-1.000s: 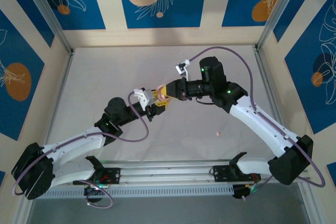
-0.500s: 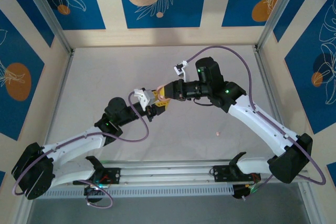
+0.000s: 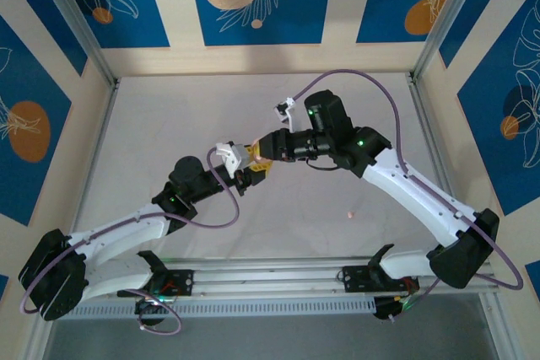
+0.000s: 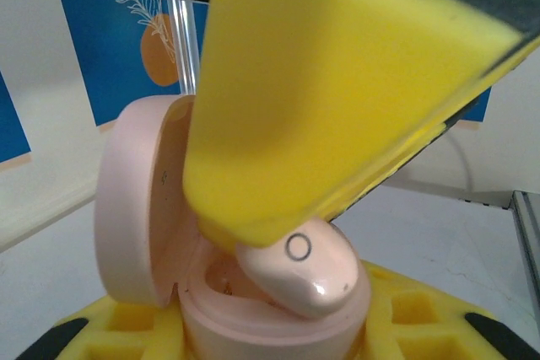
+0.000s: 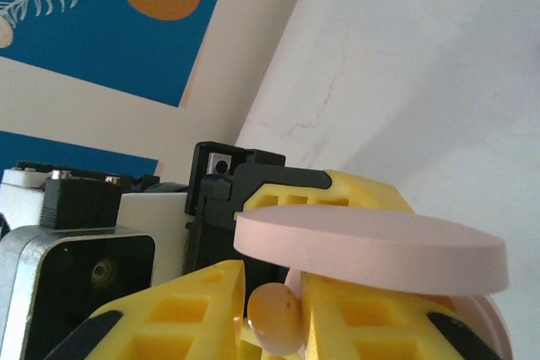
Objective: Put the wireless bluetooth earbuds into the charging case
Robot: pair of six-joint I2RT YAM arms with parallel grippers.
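Pale table (image 3: 169,124) lies under both arms. Your left pincer (image 3: 251,174) is clamped on the open pink case (image 4: 139,208). Your right pincer (image 3: 258,151) seems to pinch a pink bud (image 4: 308,269) between its tips, half seated in that case.

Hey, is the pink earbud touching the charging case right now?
Touching. The left wrist view shows the earbud lying in the open case, its underside resting on the rim of the lower half with no gap.

Right tool (image 3: 258,152) close over the open case (image 4: 139,208); bare table (image 3: 169,115) around.
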